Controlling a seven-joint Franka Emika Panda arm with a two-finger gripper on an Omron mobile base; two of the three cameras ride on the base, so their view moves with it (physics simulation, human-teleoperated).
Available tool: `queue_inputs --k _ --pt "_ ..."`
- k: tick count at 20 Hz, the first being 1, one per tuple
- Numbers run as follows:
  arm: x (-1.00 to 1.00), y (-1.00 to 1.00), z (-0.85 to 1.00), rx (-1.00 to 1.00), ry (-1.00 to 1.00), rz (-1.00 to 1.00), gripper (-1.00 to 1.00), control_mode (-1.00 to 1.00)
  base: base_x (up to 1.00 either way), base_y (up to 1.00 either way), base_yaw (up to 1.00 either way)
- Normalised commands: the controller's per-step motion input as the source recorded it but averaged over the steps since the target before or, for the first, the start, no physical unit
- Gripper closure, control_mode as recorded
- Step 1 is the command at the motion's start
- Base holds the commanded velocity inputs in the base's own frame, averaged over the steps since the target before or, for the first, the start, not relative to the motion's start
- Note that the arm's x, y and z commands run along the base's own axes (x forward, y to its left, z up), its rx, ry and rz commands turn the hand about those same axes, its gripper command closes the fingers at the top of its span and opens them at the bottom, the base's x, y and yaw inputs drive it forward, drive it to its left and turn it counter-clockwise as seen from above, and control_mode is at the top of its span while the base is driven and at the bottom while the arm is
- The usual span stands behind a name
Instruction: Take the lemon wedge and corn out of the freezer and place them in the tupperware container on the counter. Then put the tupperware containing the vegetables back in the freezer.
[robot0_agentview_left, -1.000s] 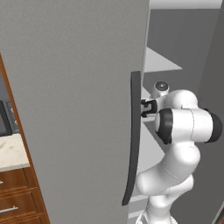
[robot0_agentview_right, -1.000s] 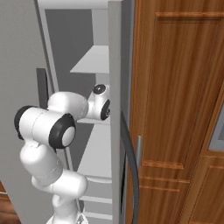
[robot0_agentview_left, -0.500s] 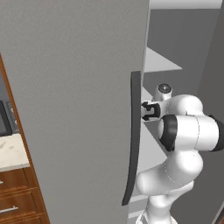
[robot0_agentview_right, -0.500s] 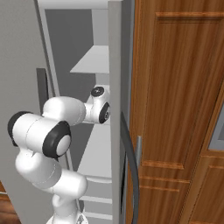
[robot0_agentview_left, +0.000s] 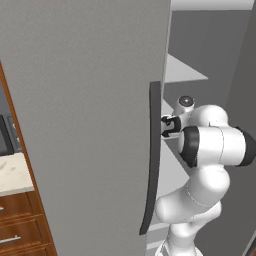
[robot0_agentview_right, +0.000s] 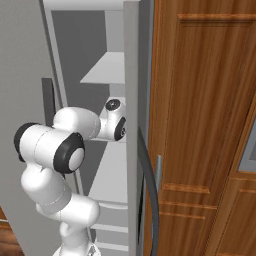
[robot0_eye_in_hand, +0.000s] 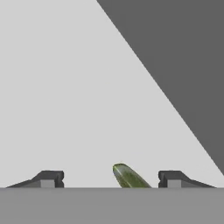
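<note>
The freezer stands with its grey door swung open, the dark curved handle at the door's edge. My arm reaches past that edge over a pale shelf. In the hand view my gripper is open. A small olive-green, pointed end of a food piece lies on the pale shelf between its fingertips, touching neither. I cannot tell whether it is the corn or the lemon wedge. The tupperware container is out of view.
A strip of the speckled counter with wooden drawers shows at the far left. Brown wooden cabinets stand to the right of the freezer. Another pale shelf is higher up, and the dark inner wall is close on one side.
The arm's elbow has shifted slightly while the hand stays at the same shelf inside the freezer. The door and the scene have not moved.
</note>
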Motion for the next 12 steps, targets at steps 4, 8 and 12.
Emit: queue_inputs --k 4,8,12 --pt "-0.31 -0.08 -0.08 0.00 0.00 0.00 1.00 -1.00 0.00 0.00 0.00" --pt "-0.14 -0.10 -0.15 0.00 0.00 0.00 1.00 -1.00 0.00 0.00 0.00" --pt "-0.10 -0.03 -0.11 0.00 0.00 0.00 1.00 -1.00 0.00 0.00 0.00"
